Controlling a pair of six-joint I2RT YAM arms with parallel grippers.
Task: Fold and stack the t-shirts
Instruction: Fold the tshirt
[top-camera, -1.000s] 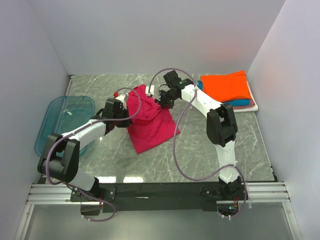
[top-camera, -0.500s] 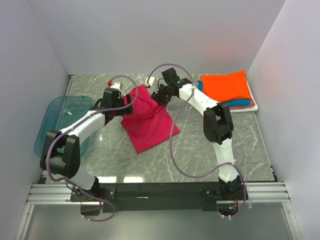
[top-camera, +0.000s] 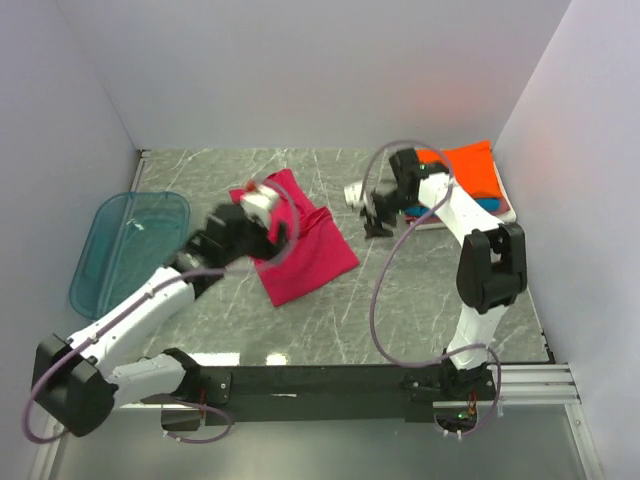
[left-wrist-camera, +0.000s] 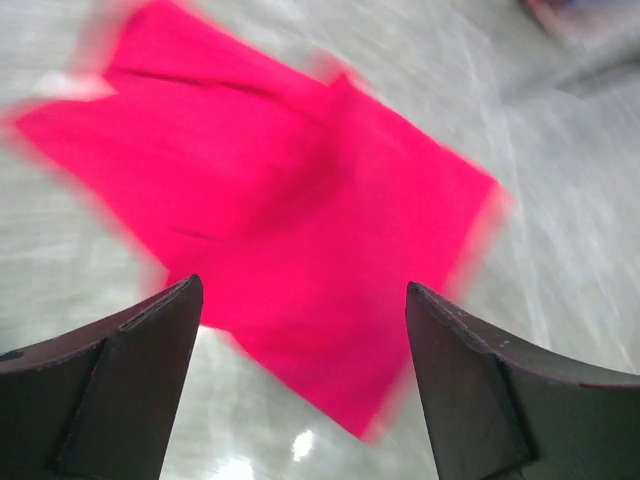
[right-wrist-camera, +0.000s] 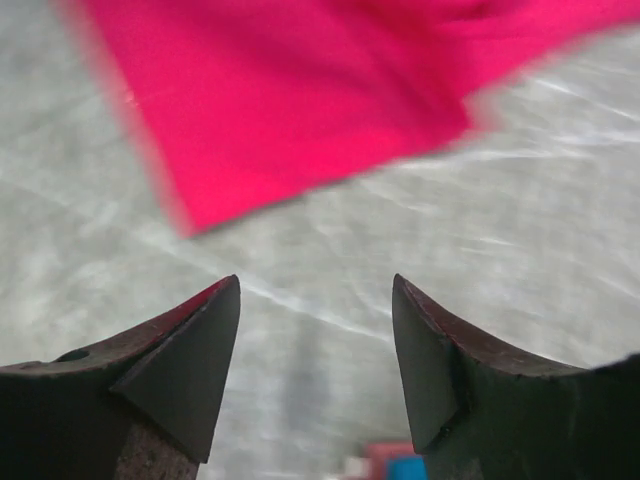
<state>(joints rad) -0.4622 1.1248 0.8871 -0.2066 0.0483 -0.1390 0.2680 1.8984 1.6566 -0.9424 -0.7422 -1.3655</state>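
A magenta-red t-shirt (top-camera: 310, 250) lies folded flat in a rough rectangle mid-table; it also shows as a blurred t-shirt (left-wrist-camera: 290, 190) in the left wrist view and a t-shirt (right-wrist-camera: 290, 90) in the right wrist view. My left gripper (top-camera: 272, 236) hovers over its left edge, the left gripper (left-wrist-camera: 300, 300) open and empty. My right gripper (top-camera: 377, 225) is right of the shirt over bare table, the right gripper (right-wrist-camera: 315, 290) open and empty. A stack of folded t-shirts (top-camera: 470, 170), orange on top, sits at the back right, partly hidden by the right arm.
A translucent blue tray (top-camera: 100, 250) stands at the left edge of the marble table (top-camera: 400, 300). White walls close in the back and both sides. A loop of the right arm's cable hangs over the table in front of the stack.
Both grippers opened and let go of the magenta-red shirt, which now lies flat. The left arm rose; the right arm swung right toward the stack.
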